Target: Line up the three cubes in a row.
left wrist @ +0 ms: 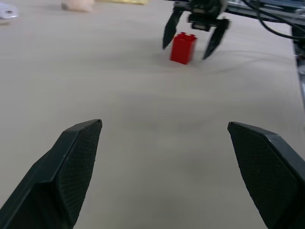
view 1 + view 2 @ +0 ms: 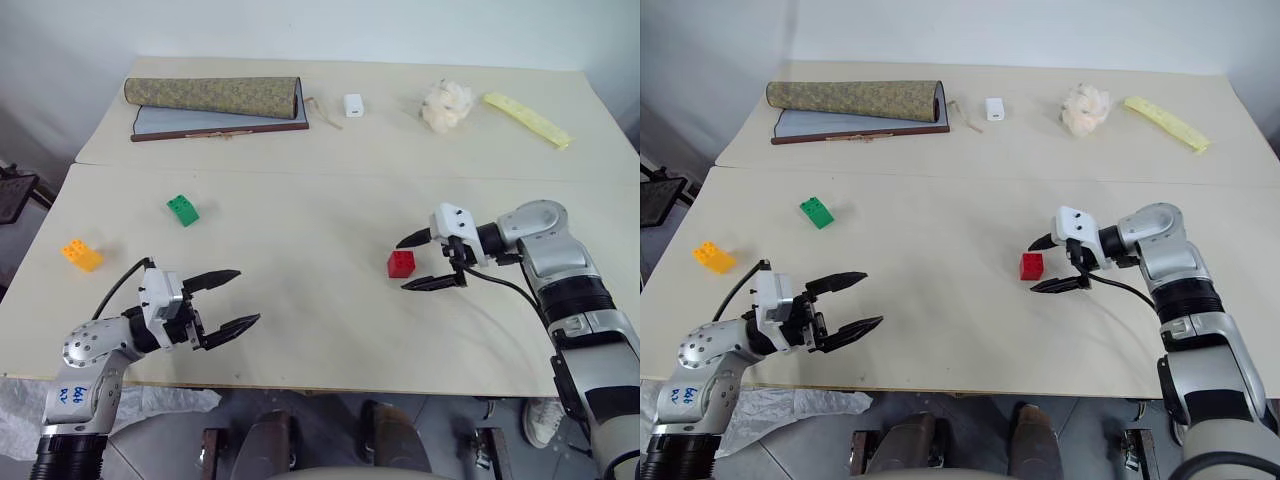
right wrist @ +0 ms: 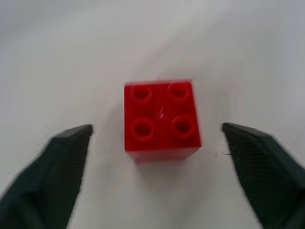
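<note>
The red cube [image 2: 401, 263] stands studs-up on the table, right of centre. My right gripper [image 2: 412, 263] is open, its fingers on either side of the red cube [image 3: 161, 117] without touching it. The green cube [image 2: 182, 210] lies at the left, and the orange-yellow cube [image 2: 82, 254] lies further left near the table's edge. My left gripper [image 2: 232, 301] is open and holds nothing, hovering near the front edge at the left, pointing towards the red cube [image 1: 183, 47].
Along the back of the table [image 2: 320, 330] lie a rolled mat [image 2: 213, 97] on a flat board, a small white block [image 2: 353, 105], a white fluffy clump [image 2: 446, 105] and a yellow strip [image 2: 527, 119].
</note>
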`<control>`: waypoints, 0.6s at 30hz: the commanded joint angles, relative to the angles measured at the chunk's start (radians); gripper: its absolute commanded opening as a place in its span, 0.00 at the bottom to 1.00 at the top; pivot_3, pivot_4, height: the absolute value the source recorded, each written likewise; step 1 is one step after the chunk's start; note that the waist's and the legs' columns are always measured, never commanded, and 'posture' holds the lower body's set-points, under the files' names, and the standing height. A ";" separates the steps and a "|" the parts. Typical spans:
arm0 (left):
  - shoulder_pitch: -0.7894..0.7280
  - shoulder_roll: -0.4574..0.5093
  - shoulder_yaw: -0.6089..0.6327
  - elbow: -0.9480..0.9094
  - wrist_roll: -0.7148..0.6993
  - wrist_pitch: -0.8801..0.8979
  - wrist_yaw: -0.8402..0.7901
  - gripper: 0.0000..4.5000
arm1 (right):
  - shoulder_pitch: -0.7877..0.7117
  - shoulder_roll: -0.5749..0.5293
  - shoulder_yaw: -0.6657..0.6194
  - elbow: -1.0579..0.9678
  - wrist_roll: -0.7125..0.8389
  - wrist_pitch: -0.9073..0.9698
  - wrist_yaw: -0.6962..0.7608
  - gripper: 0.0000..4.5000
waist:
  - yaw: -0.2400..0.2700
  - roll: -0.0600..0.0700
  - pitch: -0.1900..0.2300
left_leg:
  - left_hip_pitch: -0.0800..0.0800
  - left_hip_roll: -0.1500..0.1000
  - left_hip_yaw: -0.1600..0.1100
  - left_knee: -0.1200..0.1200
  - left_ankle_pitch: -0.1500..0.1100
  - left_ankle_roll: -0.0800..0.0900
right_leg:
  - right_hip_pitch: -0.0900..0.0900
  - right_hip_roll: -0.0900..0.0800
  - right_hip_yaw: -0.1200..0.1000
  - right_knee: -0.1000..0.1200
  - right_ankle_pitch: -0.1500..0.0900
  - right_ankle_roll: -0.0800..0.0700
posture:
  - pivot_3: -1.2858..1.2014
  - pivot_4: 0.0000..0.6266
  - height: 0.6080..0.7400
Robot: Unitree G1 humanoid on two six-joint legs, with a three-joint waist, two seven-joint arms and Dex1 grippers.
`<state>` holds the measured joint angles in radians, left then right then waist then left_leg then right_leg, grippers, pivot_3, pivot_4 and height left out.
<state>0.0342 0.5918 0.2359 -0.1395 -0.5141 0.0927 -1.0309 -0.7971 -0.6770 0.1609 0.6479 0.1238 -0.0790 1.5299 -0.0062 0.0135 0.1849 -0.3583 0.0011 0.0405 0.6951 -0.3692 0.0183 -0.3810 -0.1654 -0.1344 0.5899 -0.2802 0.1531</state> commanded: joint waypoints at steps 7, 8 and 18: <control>0.205 -0.108 0.334 -0.036 -0.050 -0.087 0.238 1.00 | 0.302 -0.048 -0.312 -0.265 0.429 0.032 0.072 1.00 | 0.005 -0.001 0.000 | 0.000 0.001 -0.001 -0.001 -0.001 0.000 | 0.001 0.000 -0.001 -0.002 0.000 0.000 | 0.52 0.24 1.00; 0.227 -0.124 0.356 -0.043 -0.060 -0.086 0.253 1.00 | 0.336 -0.042 -0.322 -0.302 0.449 0.040 0.059 1.00 | 0.004 -0.001 0.000 | 0.000 0.001 -0.001 -0.001 -0.001 0.001 | 0.002 0.000 -0.001 -0.002 0.000 0.000 | 0.52 0.24 1.00; 0.430 -0.261 0.466 -0.036 -0.092 -0.133 0.336 1.00 | 0.488 -0.005 -0.412 -0.334 0.453 -0.014 -0.072 1.00 | 0.013 -0.002 0.001 | 0.006 0.007 0.003 0.001 -0.005 0.000 | 0.005 0.000 0.002 -0.001 0.000 0.000 | 0.52 0.24 1.00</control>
<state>0.4624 0.3262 0.6787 -0.1533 -0.5852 -0.0202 -0.7088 -0.3192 -0.6815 -0.2119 0.3214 0.5705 -0.0722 1.4761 0.0067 0.0118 0.1857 -0.3531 0.0084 0.0436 0.6970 -0.3748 0.0190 -0.3765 -0.1652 -0.1322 0.5893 -0.2802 0.1530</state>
